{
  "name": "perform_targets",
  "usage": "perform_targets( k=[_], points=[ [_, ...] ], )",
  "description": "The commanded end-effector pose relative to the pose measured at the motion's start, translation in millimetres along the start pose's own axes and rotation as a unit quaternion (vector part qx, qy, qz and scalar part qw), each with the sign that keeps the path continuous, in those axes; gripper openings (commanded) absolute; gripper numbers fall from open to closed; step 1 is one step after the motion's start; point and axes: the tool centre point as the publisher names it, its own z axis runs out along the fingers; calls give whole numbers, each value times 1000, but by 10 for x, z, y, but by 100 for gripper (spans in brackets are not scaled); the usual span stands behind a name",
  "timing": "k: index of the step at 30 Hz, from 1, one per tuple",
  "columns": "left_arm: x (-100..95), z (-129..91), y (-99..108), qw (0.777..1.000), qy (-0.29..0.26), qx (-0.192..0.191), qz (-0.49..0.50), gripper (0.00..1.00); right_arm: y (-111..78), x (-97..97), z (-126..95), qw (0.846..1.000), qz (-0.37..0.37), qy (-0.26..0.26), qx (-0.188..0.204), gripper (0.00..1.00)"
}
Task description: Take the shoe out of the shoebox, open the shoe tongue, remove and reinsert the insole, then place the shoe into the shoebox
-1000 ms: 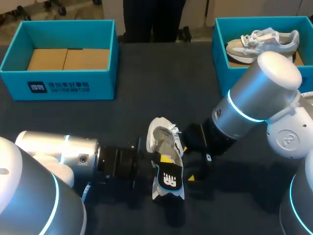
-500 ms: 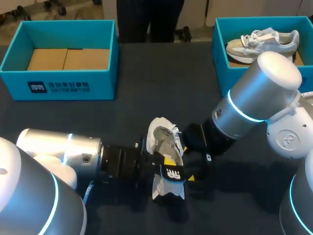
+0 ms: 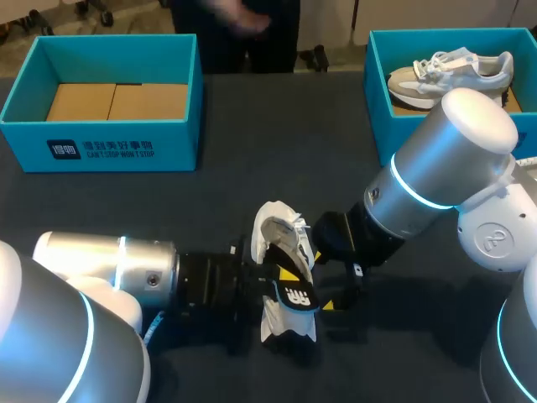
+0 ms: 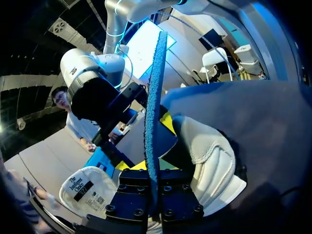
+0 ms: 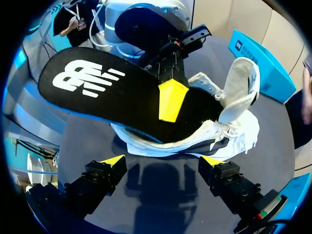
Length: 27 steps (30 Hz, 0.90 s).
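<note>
Head view: even overhead light falls on the dark counter [image 3: 277,134]. Soft shadows pool beside the shoe [image 3: 281,239] at lower centre, and pale highlights sit on the right arm [image 3: 453,159] at right. Left wrist view: dim, with the insole [image 4: 155,97] backlit by a bright light behind it. Right wrist view: the right pincer [image 5: 163,161] casts a soft shadow on the counter beneath it.

Black insole [image 5: 92,92] — partway inside shoe [image 5: 229,132]
</note>
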Motion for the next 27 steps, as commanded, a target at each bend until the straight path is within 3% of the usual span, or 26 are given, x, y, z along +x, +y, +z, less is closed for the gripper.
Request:
perform_targets(
  k=[1, 7, 10, 12, 14, 22, 25, 27],
  points=[
    [-21, 125, 59, 1000, 2, -9, -1, 0, 0, 5, 13, 1000, 0, 0, -1, 100],
    [-43, 61, -25, 1000, 8, -3, -10, 0, 0, 5, 13, 1000, 0, 0, -1, 100],
    [-44, 9, -70, 1000, 11, -3, -15, 27, 0, 5, 13, 1000, 0, 0, -1, 100],
    [-52, -23, -110, 1000, 11, -1, -17, 36, 0, 5, 13, 1000, 0, 0, -1, 100],
    [-64, -43, -154, 1000, 10, 2, -19, 36, 0, 5, 13, 1000, 0, 0, -1, 100],
    [-43, -51, -384, 999, 20, 26, -11, 29, 0, 5, 13, 1000, 0, 0, -1, 100],
    [-18, -28, -388, 1000, 19, 20, 10, 0, 0, 5, 13, 1000, 0, 0, -1, 100],
    [8, -10, -357, 999, 17, 19, 29, 0, 0, 5, 13, 1000, 0, 0, -1, 100]
  ],
)
